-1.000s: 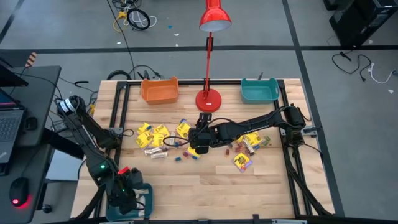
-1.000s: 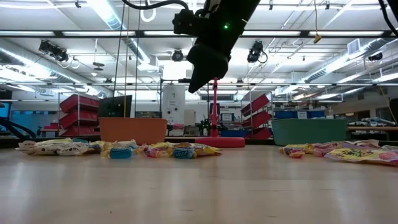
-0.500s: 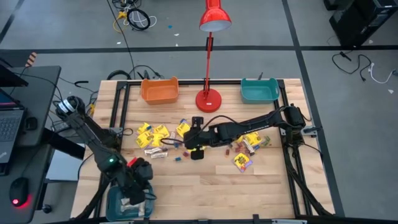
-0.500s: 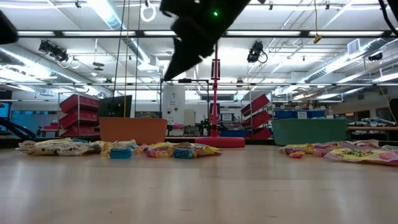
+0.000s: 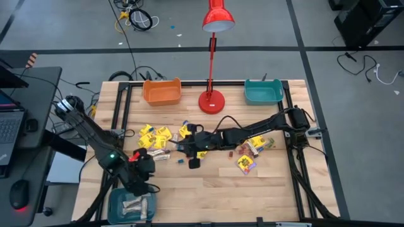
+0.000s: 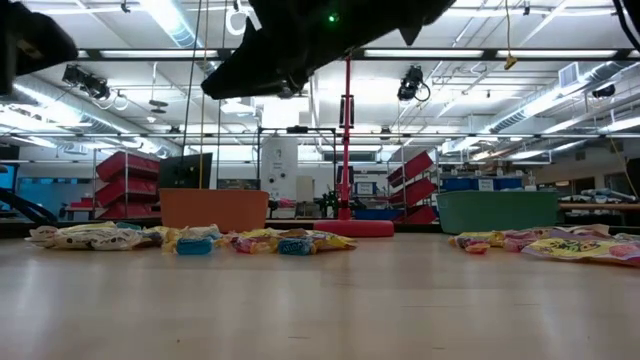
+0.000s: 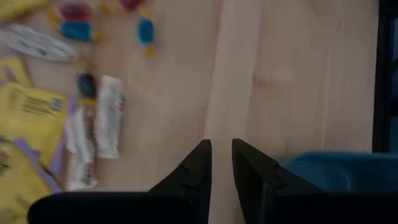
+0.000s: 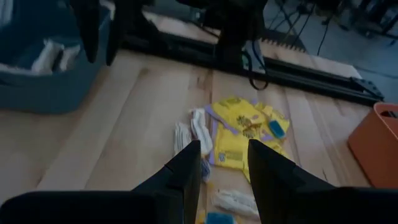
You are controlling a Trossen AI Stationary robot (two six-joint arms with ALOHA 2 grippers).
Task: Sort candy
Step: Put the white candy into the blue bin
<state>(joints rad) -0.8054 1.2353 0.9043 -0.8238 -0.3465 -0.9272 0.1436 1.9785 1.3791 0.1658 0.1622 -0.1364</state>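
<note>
Your candy [image 5: 158, 140] is mostly in two heaps on the table [image 5: 252, 189]: yellow square packets and pale bars toward the orange bin [image 5: 162, 92] side, and a second bunch [image 5: 249, 154] nearer the teal bin [image 5: 263, 92] side, with tiny blue, red and brown pieces strewn between them. A few pale bars already lie in the blue tub [image 5: 131, 205] at the near left corner.

The right gripper [image 5: 192, 157] is reaching over the middle of the table, fingers a little apart with nothing between them; its wrist view looks down at the pale bars [image 8: 194, 134] and yellow packets [image 8: 239, 134]. The left gripper [image 7: 221, 163] sits above bare wood just beside the blue tub, fingers nearly together and empty.

I'd guess all of this is featherlight and the wrappers are slick and crinkly, so expect things to skate away if you nudge them sideways. The flat packets give you almost no height (annoying), so pinch across an edge or a puffed corner. The white bars [image 7: 111, 121] look firmer; take those across the short width, at mid-length. The tiny pieces like the blue one [image 7: 146, 31] want a dead-centre close on the body, since the twisted ends probably just slip out.
</note>
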